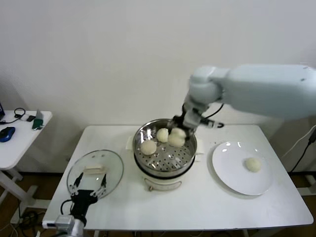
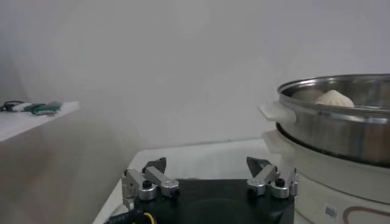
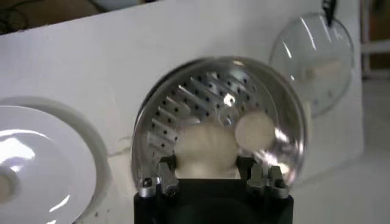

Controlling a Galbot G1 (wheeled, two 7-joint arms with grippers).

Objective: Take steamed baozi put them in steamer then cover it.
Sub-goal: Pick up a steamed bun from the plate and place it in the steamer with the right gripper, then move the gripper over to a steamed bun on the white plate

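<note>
The steel steamer (image 1: 165,165) on its cream base stands mid-table. Two baozi lie on its perforated tray, one at the left (image 1: 148,147) and one at the far side (image 1: 162,135). My right gripper (image 1: 179,127) reaches over the far right rim and is shut on a third baozi (image 1: 176,139), low over the tray. The right wrist view shows that bun (image 3: 207,146) between the fingers and another baozi (image 3: 255,129) beside it. A fourth baozi (image 1: 253,164) lies on the white plate (image 1: 232,180). My left gripper (image 1: 90,189) is open and empty at the front left.
A glass lid (image 1: 95,170) lies flat on the table left of the steamer, just beyond the left gripper; it also shows in the right wrist view (image 3: 312,58). A small side table (image 1: 19,136) with a mouse and cables stands at the far left.
</note>
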